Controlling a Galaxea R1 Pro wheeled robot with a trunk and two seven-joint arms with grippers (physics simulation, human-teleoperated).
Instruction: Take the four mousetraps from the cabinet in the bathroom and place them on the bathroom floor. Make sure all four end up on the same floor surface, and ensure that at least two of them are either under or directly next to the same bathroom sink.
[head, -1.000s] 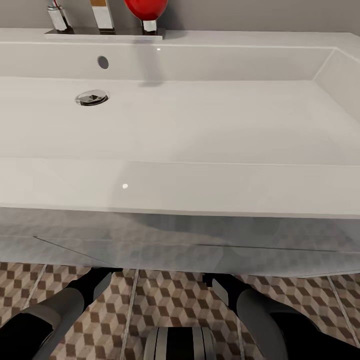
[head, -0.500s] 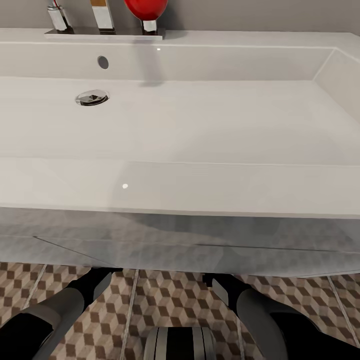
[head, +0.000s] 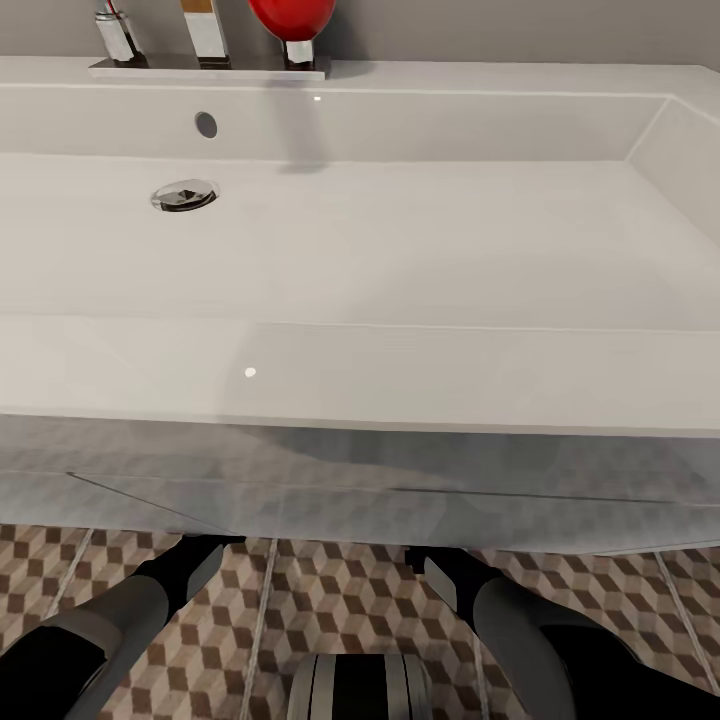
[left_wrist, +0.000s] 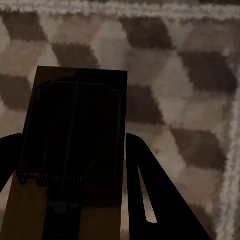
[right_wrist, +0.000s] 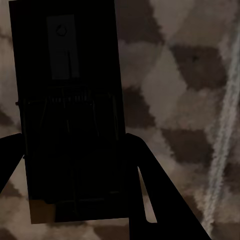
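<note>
Nothing has shifted since a second ago: head camera looks over the white bathroom sink (head: 400, 250), both arms reaching beneath it. Wrist cameras reveal more: left gripper (left_wrist: 67, 185) grips a shadowed tan mousetrap (left_wrist: 75, 150), right gripper (right_wrist: 70, 180) another mousetrap (right_wrist: 70, 110), above the cube-patterned bathroom floor (left_wrist: 190, 100).

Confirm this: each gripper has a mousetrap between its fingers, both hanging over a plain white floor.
Wrong floor. In both wrist views the left mousetrap and right mousetrap hang over the bathroom floor, tiled in a brown, beige and cream cube pattern. The rest stands.
</note>
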